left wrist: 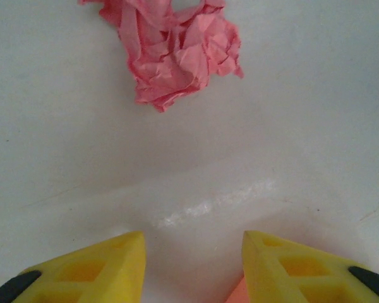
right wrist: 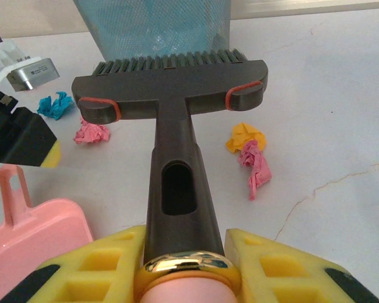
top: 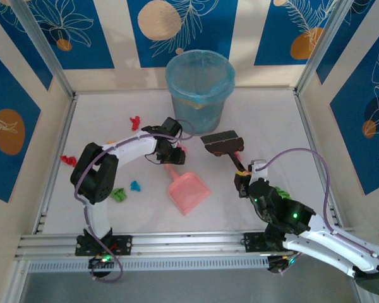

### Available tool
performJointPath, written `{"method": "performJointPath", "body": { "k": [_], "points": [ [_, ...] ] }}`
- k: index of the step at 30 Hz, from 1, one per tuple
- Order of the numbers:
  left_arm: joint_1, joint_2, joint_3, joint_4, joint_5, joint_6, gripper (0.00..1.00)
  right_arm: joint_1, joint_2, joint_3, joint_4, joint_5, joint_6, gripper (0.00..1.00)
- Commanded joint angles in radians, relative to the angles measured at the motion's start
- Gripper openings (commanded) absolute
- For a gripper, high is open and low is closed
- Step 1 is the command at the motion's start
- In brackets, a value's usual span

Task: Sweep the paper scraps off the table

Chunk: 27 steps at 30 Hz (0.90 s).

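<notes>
A: Paper scraps (top: 67, 160), how will they handle?
B: Featherlight, soft, likely to skitter; don't pinch them, push them with bristles. Crumpled wads, red, green, blue, pink, scattered over the left and middle of the table (top: 278, 132).
A: And the claws?
B: Your left gripper (left wrist: 192, 235): fingers parted, whether holding anything I cannot tell. Your right gripper (right wrist: 184, 231) pinches the brush (right wrist: 170, 79) by its handle.
</notes>
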<state>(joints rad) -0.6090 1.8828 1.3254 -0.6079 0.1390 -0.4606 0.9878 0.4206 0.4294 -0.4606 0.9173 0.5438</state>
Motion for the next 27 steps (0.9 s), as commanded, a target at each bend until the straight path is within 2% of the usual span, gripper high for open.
{"method": "performJointPath", "body": {
  "k": [1, 9, 15, 21, 27],
  "points": [
    [0.014, -0.054, -0.042, 0.040, 0.037, 0.005, 0.44, -0.002, -0.020, 0.002, 0.037, 0.050, 0.019, 0.00],
    [0.013, -0.158, -0.178, 0.089, 0.061, -0.031, 0.44, -0.004, -0.015, 0.042, 0.028, -0.044, 0.010, 0.00],
    [0.013, -0.253, -0.303, 0.145, 0.123, -0.047, 0.44, -0.027, 0.069, 0.154, -0.097, -0.158, 0.061, 0.00],
    [0.009, -0.343, -0.442, 0.237, 0.206, -0.060, 0.45, -0.199, 0.193, 0.230, -0.154, -0.418, 0.119, 0.00],
    [-0.006, -0.411, -0.567, 0.332, 0.222, -0.033, 0.56, -0.345, 0.217, 0.221, -0.119, -0.592, 0.136, 0.00]
  ]
}}
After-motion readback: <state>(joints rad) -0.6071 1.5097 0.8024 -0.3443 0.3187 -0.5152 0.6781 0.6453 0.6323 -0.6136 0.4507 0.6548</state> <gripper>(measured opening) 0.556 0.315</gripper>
